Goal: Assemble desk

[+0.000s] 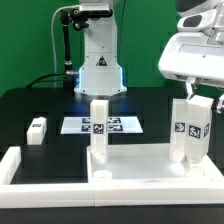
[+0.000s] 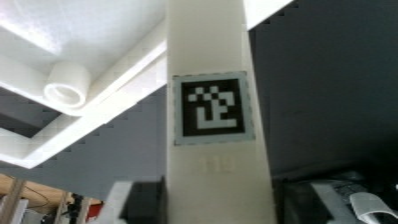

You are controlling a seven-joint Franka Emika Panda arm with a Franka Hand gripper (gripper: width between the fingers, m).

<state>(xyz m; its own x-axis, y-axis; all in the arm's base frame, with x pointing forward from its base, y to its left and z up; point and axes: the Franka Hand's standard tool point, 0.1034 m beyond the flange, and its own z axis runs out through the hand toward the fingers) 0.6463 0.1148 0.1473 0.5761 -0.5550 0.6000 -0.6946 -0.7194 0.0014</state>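
Observation:
The white tabletop panel [image 1: 140, 158] lies flat at the front of the black table. One leg [image 1: 99, 130] stands upright on its left part. A second leg [image 1: 188, 130], with tags on two faces, stands upright at its right end. My gripper [image 1: 197, 103] comes down over the top of this leg and is shut on it. In the wrist view the held leg [image 2: 217, 110] fills the middle with its tag facing the camera, between my gripper's [image 2: 217, 208] fingers. A third leg [image 1: 37, 130] lies loose on the table on the exterior view's left. The fourth leg stands upright just left of the held leg in the exterior view.
The marker board [image 1: 100, 125] lies mid-table behind the panel. The low white border wall [image 1: 14, 162] runs along the front and the exterior view's left. The robot base [image 1: 98, 70] stands at the back. A white round-ended part [image 2: 68, 90] shows beside the held leg.

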